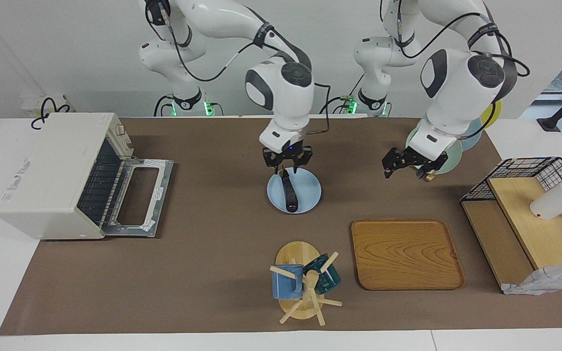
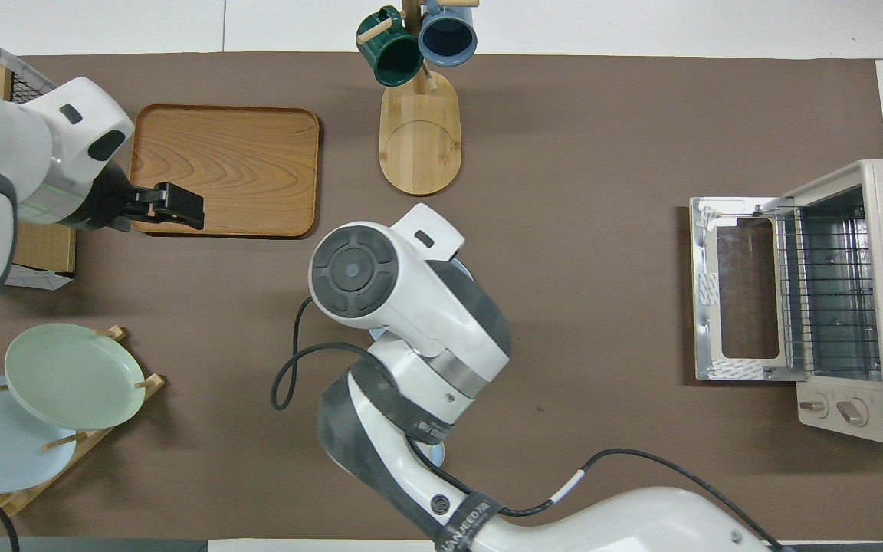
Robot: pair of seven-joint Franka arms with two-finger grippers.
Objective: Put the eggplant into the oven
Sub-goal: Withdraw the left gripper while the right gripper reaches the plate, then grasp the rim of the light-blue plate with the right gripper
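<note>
Dark purple eggplant [image 1: 288,193] on blue plate [image 1: 310,195], seen only facing; overhead the arm hides it. Right gripper [image 1: 287,161] above it, jaws apart. Left gripper [image 1: 406,163] jaws apart, empty.

From my station: the eggplant [image 1: 288,192], long, glossy, dark purple-black, lay flat on a pale blue plate [image 1: 310,192] mid-table, one end pointing toward the robots. The oven [image 1: 49,173], boxy, off-white, sat at the right arm's end of the table, glass door dropped fully open, wire rack showing.
</note>
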